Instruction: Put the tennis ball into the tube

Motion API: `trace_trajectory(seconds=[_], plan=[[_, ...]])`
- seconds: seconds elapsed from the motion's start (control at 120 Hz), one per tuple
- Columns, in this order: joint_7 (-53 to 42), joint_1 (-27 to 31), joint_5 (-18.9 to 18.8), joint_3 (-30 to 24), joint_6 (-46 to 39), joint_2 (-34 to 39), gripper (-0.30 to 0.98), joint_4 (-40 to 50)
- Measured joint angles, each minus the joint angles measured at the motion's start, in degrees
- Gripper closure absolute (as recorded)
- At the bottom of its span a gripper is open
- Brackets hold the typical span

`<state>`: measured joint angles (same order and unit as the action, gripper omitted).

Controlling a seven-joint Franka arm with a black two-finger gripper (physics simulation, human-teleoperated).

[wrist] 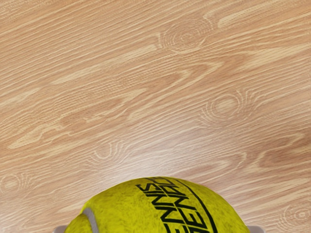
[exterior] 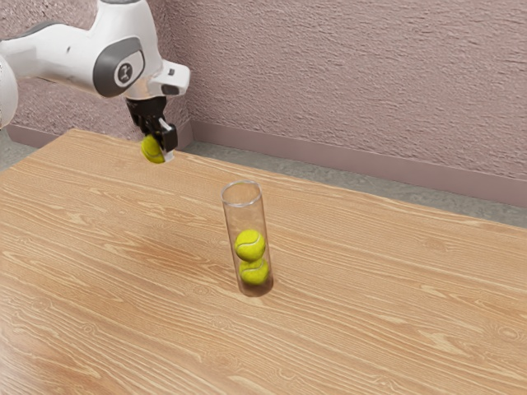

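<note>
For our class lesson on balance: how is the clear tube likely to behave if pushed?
The clear tube stands tall on a narrow base, so a push high up would probably tip it. The two tennis balls inside sit low, which may steady it a little. Being round, it could well roll once down.

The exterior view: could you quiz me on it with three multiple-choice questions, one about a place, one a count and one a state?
1. Where is the tube?
A. On the floor
B. On the table
C. In midair

2. How many balls are inside it?
A. One
B. Three
C. Two

3. How is the gripper?
A. Closed on another ball
B. Empty
C. Closed on the tube

1 B: its base meets the wood.
2 C: two show through its clear side, one above the other.
3 A: the ball sits between its fingers.
</note>
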<state>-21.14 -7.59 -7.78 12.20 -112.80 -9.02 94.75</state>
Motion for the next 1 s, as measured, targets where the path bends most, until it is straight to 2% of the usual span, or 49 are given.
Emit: trace_trajectory(seconds=[0.142,0.508,0.958,1.0], plan=[[2.44,0.03,-1.30,-2.81,0.73,0.02,0.32,-0.47],[9.49,-0.33,-7.03,-15.41,4.38,0.82,0.32,-2.41],[16.51,-1.38,-8.41,-19.60,5.20,-0.39,0.32,-1.84],[16.88,-1.38,-8.39,-19.69,5.19,-0.41,0.29,-1.80]])
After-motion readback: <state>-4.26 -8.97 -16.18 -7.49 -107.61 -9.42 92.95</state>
